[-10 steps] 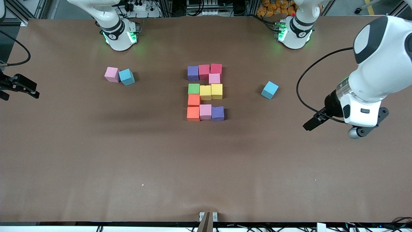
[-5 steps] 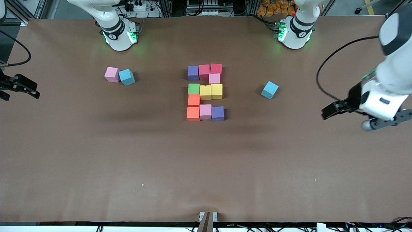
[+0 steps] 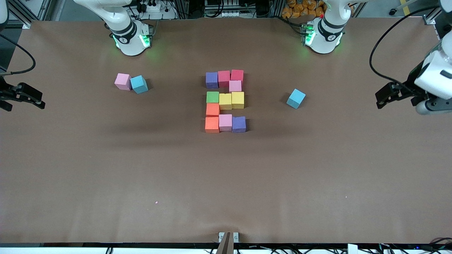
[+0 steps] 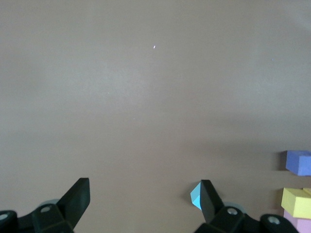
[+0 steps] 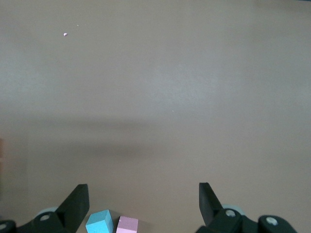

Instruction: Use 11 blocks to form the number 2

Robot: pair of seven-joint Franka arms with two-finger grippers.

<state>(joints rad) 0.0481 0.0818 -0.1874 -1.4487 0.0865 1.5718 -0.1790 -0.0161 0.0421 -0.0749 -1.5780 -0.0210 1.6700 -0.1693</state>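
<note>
Already the right gripper [image 3: 21,96] hangs spread and empty over the right arm's end of the table [image 3: 106,169], waiting; beside it toward the centre, a spare pink cube [image 3: 122,81] touches a light-blue cube [image 3: 139,84]; at mid-table the number 2 [image 3: 225,101] stands whole, its blocks [image 3: 212,124] touching one another, purple and two reds on top, orange, pink and purple nearest the front camera; another light-blue cube [image 3: 296,98] lies apart toward the left arm's end; the left gripper [image 3: 387,95], jaws released and holding nothing, has swung away from near the digit out over that end within the last second; I judge the figure finished and both arms retired.
</note>
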